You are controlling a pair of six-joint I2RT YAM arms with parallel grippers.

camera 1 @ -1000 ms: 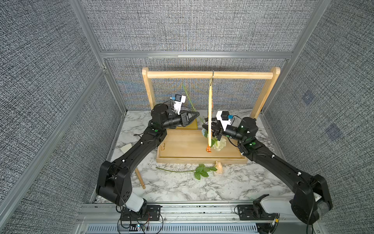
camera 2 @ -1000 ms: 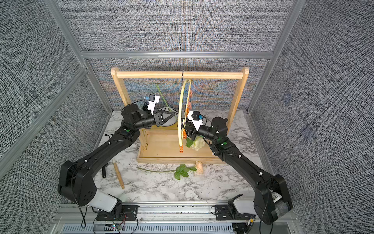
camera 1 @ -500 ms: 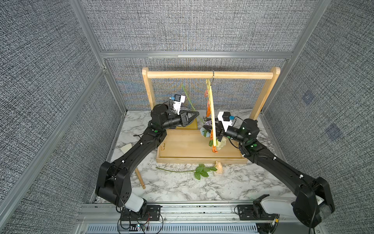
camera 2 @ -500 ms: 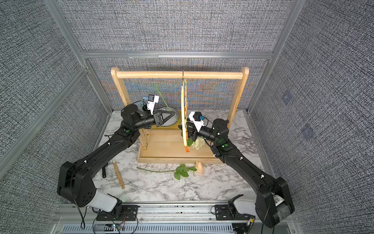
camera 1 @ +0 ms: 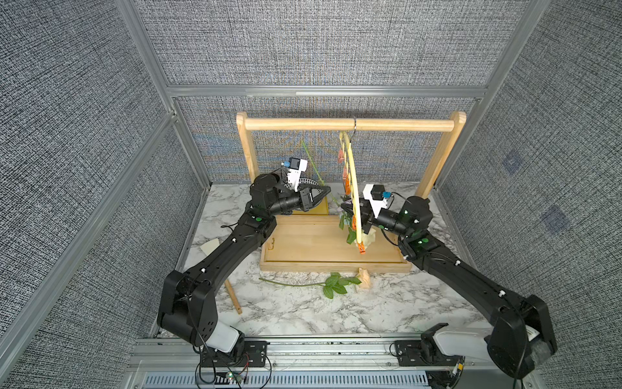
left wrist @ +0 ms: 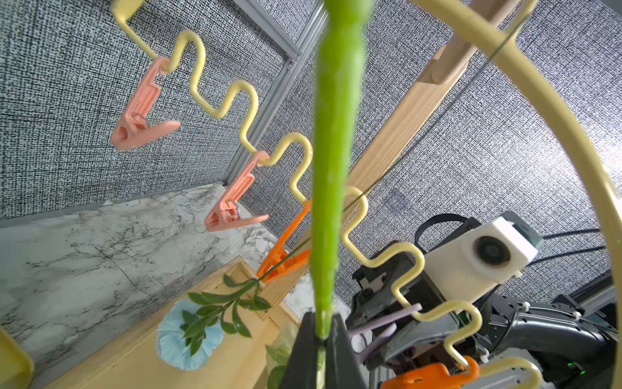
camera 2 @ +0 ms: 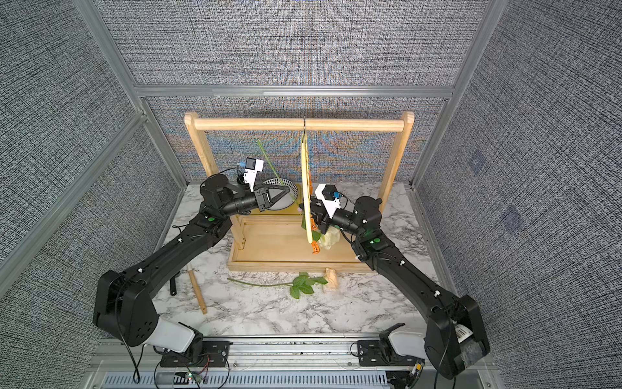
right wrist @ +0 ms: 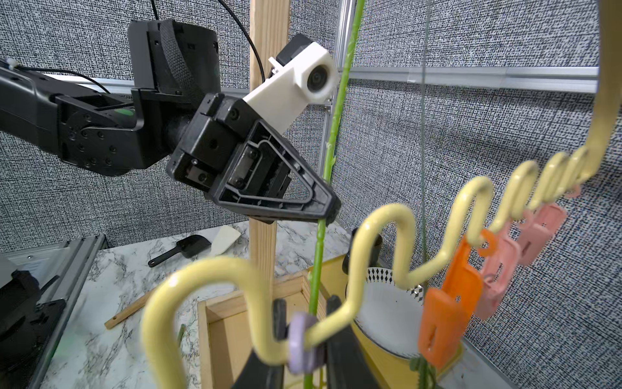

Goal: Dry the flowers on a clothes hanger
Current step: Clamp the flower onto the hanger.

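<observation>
The blue flower [left wrist: 175, 340] hangs clipped on the clothes hanger [right wrist: 387, 217]. The left gripper [left wrist: 324, 323] jaws clamp a green stem [left wrist: 331, 134], the right gripper [right wrist: 306, 315] jaws squeeze the lilac clip [right wrist: 299, 340]; a third flower [camera 1: 336, 286] lies on the surface [camera 1: 303, 313].

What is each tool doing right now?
Left tool: closed, holding the green stem.
Right tool: apparently closed on the lilac clip.
</observation>
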